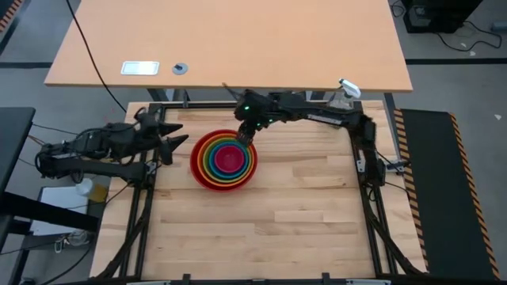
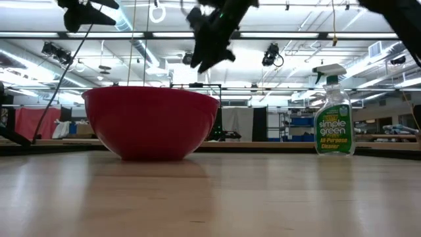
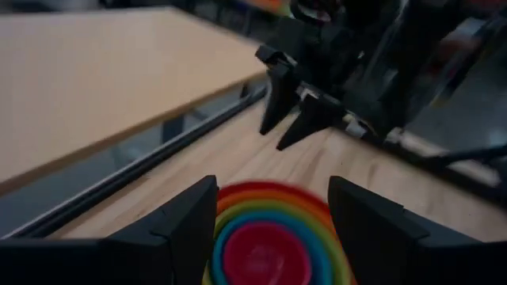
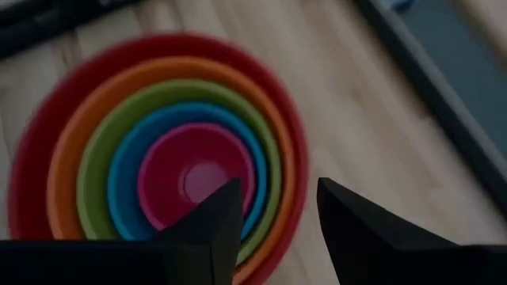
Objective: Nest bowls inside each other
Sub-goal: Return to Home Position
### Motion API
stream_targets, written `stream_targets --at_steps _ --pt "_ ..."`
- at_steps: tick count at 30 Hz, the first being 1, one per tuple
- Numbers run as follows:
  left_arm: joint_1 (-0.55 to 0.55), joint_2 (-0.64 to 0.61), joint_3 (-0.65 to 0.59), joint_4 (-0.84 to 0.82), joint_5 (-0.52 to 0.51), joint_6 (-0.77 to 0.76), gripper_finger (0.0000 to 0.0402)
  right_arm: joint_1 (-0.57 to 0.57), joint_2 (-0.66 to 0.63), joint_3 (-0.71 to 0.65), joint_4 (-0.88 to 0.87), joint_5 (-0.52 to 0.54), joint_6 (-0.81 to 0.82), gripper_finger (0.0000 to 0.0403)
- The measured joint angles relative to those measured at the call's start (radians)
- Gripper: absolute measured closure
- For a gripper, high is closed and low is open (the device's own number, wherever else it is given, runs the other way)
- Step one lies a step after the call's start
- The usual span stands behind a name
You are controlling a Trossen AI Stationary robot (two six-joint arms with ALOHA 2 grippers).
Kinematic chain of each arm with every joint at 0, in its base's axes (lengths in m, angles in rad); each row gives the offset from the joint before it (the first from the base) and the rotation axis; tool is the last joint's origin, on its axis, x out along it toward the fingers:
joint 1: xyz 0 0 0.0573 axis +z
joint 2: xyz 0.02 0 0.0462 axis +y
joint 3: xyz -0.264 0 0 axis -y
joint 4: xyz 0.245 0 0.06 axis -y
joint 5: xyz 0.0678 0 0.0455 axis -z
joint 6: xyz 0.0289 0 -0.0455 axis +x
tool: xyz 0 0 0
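Observation:
Several bowls sit nested on the wooden table: red outermost, then orange, lime green, blue, with the magenta pink one in the middle; in the low view only the red bowl shows, resting on its base. My right gripper hangs open above the stack's far rim, nothing between its fingers. My left gripper stands open over the table's left part, level, pointing at the bowls.
A clear spray bottle stands at the table's far right corner. A larger light desk lies beyond the far edge. The near half of the wooden table is bare wood.

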Motion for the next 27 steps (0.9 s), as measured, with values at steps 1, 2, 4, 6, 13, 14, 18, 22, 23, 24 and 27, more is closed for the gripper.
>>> stream_targets --at_steps 1,2,4,6,13,14,18,22,23,24,27 --pt "-0.009 -0.024 -0.024 0.034 0.000 0.004 0.0157 0.000 -0.026 -0.014 0.010 0.015 -0.002 0.0234" --pt "-0.015 -0.048 -0.052 0.071 0.000 0.005 0.0157 0.000 -0.056 -0.038 0.029 0.033 -0.007 0.0234" --pt "-0.025 -0.103 -0.112 0.142 0.000 -0.004 0.0160 0.000 -0.118 -0.103 0.099 0.065 -0.012 0.0234" --pt "-0.031 -0.152 -0.170 0.189 0.000 -0.024 0.0167 -0.001 -0.185 -0.196 0.200 0.077 0.007 0.0234" --pt "-0.031 -0.316 -0.334 0.387 -0.045 -0.094 0.0206 0.000 -0.477 -0.684 0.630 0.079 0.157 0.0234" --pt "-0.031 -0.340 -0.358 0.425 -0.051 -0.099 0.0209 0.000 -0.521 -0.766 0.711 0.079 0.191 0.0234" --pt "-0.030 -0.436 -0.447 0.490 -0.056 -0.162 0.0219 0.000 -0.675 -1.064 1.034 0.112 0.340 0.0234" --pt "-0.030 -0.511 -0.519 0.496 -0.059 -0.247 0.0221 0.000 -0.798 -1.297 1.225 0.188 0.463 0.0234" --pt "-0.030 -0.513 -0.532 0.499 -0.061 -0.261 0.0221 0.000 -0.825 -1.346 1.247 0.208 0.490 0.0234" --pt "-0.030 -0.510 -0.539 0.503 -0.062 -0.274 0.0221 0.000 -0.852 -1.387 1.262 0.224 0.516 0.0234" --pt "-0.029 -0.499 -0.551 0.514 -0.065 -0.292 0.0221 0.001 -0.928 -1.497 1.292 0.263 0.586 0.0235"
